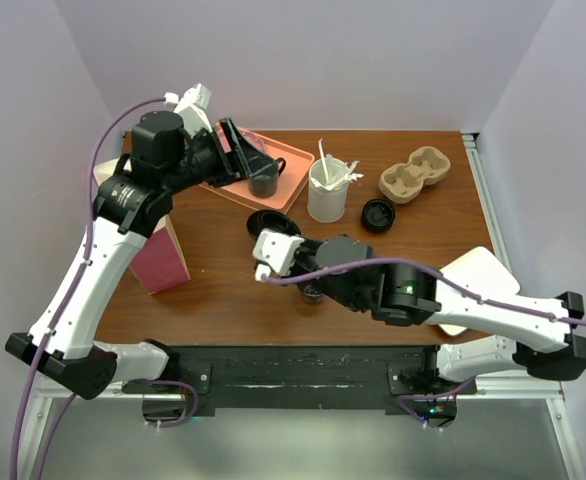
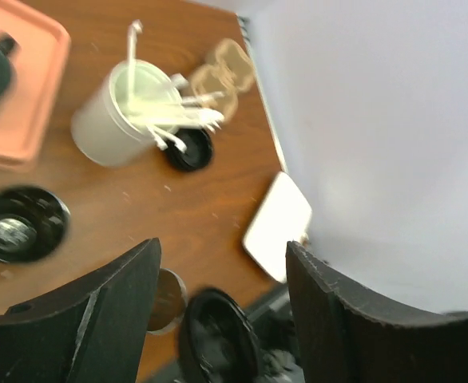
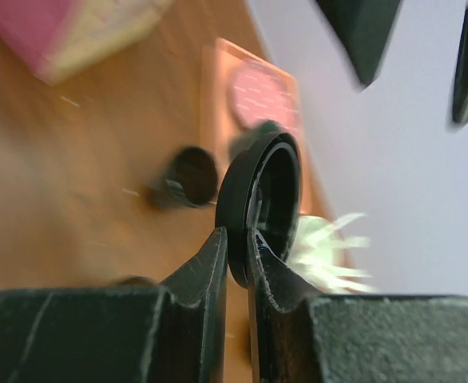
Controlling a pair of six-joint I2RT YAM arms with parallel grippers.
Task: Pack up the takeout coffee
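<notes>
My R pincer [image 3: 235, 239] is clamped on a round black lid [image 3: 262, 207]. The fingers pinch its rim, so the lid stands on edge above the fingertips w/ its hollow side showing.

Just past the tips and a bit to the left, a small black cup [image 3: 188, 177] stands upright on the wood table [image 3: 74, 183]. Its top is open and it is apart from the lid. Any lettering on its side is too blurred to read.

Beyond the cup is an orange tray [image 3: 212, 104] w/ a dark mug [image 1: 263, 180] on it. To the right of the held lid, pale stirrers [image 3: 330, 239] poke out of a white cup [image 1: 325, 205]. Far off to the left is a pink box [image 3: 26, 24].

My L pincer [image 2: 222, 247] hangs over the tray, fingers wide apart w/ nothing btwn them. In its own view the black cup is down to the left, near the left finger. Further ahead is the white cup. A second black lid [image 2: 190, 150] lies flat, touching or just beside that cup's base. A cardboard cup carrier [image 2: 226, 72] is behind those. Off to the right, by the table edge, lies a white flat piece [image 2: 278, 223]; I can't tell what it is.
</notes>
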